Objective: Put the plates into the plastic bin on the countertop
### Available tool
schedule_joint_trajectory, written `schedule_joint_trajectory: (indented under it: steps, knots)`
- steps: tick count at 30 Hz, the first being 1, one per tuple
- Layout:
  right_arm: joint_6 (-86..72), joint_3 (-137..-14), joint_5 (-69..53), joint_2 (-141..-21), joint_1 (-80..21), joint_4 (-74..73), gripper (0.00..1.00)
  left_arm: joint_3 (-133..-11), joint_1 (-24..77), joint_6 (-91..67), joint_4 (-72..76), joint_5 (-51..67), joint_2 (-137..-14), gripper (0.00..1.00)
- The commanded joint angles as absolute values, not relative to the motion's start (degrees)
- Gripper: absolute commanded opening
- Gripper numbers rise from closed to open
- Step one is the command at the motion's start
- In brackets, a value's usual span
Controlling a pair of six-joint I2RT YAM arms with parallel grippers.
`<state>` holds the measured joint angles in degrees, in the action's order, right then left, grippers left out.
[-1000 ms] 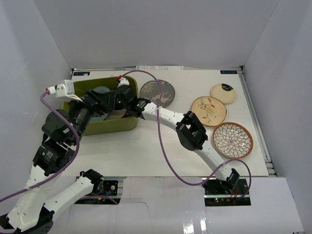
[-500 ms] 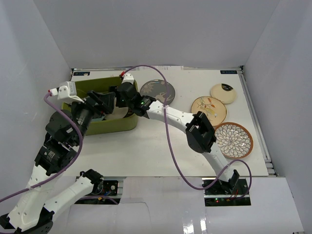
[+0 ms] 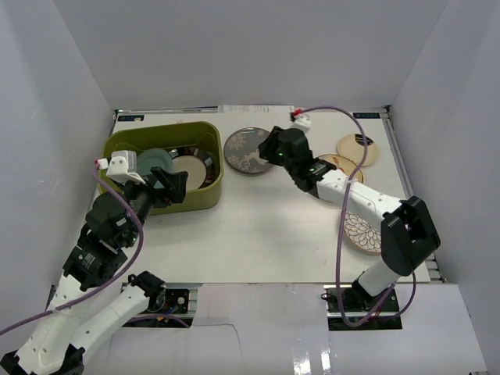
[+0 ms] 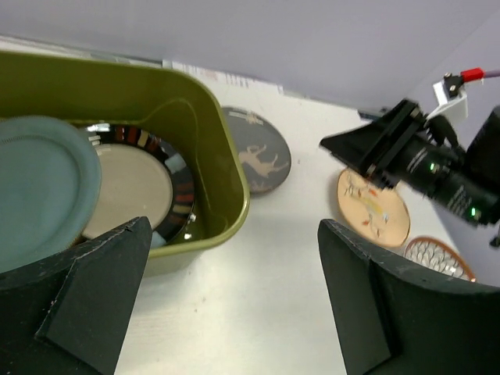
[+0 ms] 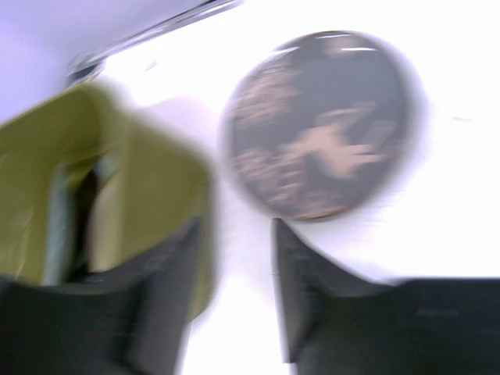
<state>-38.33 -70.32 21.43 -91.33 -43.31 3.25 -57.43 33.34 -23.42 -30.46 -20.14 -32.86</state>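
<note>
The olive plastic bin stands at the left and holds a blue-grey plate and a cream plate with a dark red-teal rim; both also show in the left wrist view, the blue-grey plate and the dark-rimmed one. The grey deer plate lies just right of the bin. My right gripper is open and empty at its right edge, the plate blurred ahead of it. My left gripper is open and empty over the bin's near wall.
The cream leaf-and-bird plate, the small cream plate and the brown-rimmed petal plate lie at the right, the first and last partly under the right arm. White walls enclose the countertop. A purple cable loops above.
The right gripper has pulled out of the bin and swung right to the deer plate. The left gripper has come lower over the bin's near wall, the plates inside now uncovered.
</note>
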Motion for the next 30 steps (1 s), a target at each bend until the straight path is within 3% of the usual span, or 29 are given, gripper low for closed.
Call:
schedule_joint_trajectory:
  steps: [1, 3, 5, 7, 11, 17, 23, 24, 25, 30]
  knots:
    - [-46.48, -61.18, 16.36, -91.4, -36.05, 12.12, 0.54, -54.59, 33.49, -22.06, -31.99, -16.17, -31.99, 0.98]
    - [-47.02, -60.91, 16.52, -94.2, -33.41, 13.01, 0.71, -53.36, 33.49, -22.15, -31.9, -16.26, -31.73, 0.98]
    - [-48.51, -62.39, 13.64, -97.28, -31.3, 13.09, 0.78, -53.09, 33.49, -22.41, -31.29, -16.87, -32.25, 0.98]
    - [-51.57, -64.32, 12.84, -101.85, -30.33, 13.53, 0.83, -53.0, 33.49, -22.5, -30.59, -17.31, -32.96, 0.98]
    - [-57.81, -65.21, 10.2, -107.57, -28.13, 17.31, 0.82, -53.0, 33.49, -22.5, -29.27, -17.22, -34.8, 0.98]
    - [-67.74, -68.63, 8.35, -116.71, -27.16, 22.49, 0.68, -49.05, 33.49, -22.94, -23.74, -13.55, -32.43, 0.98]
    - [-74.97, -69.26, 6.24, -124.45, -25.67, 34.97, 0.26, -47.9, 33.57, -23.03, -23.29, -10.73, -31.2, 0.98]
    - [-75.41, -69.17, 6.33, -124.19, -25.4, 35.85, 0.12, -47.99, 33.57, -23.03, -23.29, -10.37, -31.03, 0.98]
    - [-75.32, -68.39, 7.29, -123.41, -25.05, 38.3, 0.08, -48.16, 33.49, -23.03, -23.38, -10.11, -30.85, 0.98]
    - [-67.78, -60.84, 12.74, -108.13, -24.17, 40.52, 0.08, -50.27, 33.49, -23.99, -23.29, -8.27, -31.11, 0.98]
